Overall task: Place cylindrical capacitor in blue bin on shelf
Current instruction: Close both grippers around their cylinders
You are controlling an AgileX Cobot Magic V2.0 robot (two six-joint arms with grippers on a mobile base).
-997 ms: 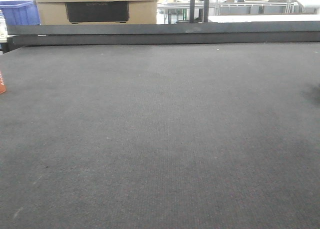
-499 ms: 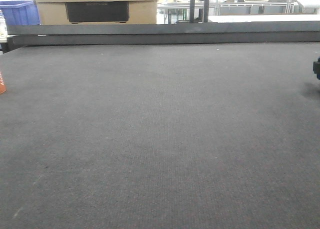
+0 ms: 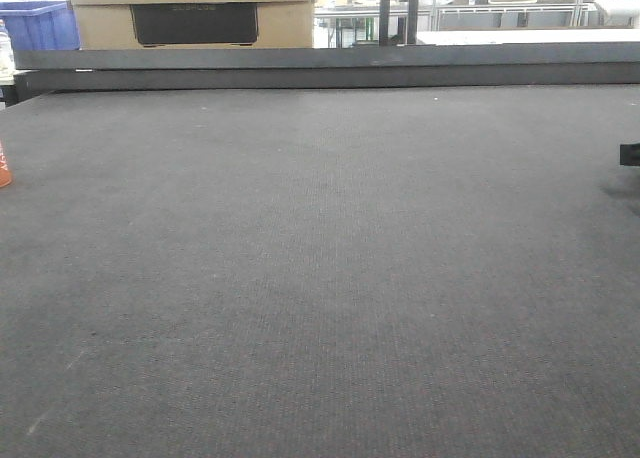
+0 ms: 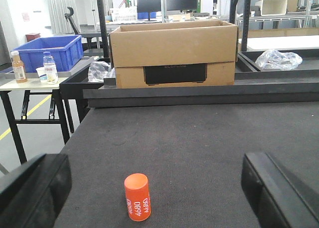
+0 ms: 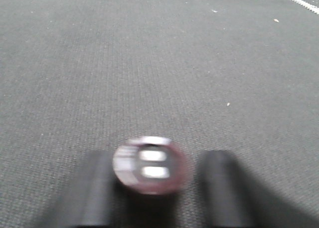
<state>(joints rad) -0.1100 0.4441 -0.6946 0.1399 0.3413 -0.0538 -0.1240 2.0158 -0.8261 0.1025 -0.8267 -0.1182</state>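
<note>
The right pincer (image 5: 160, 161) has a purplish round cylinder (image 5: 149, 164) between its fingers; too blurry to tell if it grips. A nudge could roll it away. The left pincer (image 4: 157, 188) gapes wide, empty.

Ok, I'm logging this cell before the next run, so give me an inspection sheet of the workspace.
Surface: black mat, flat, a few pale specks.
Job's things: maroon cylinder, blurred, between the fingers of the right gripper; shelf not seen.
Clutter: orange cylinder, upright on the mat.
Grippers: left gripper open and empty; right gripper's grip cannot be told.
Cables: nothing seen.
Surroundings: cardboard box, blue bin, bottles, plastic bag.
</note>
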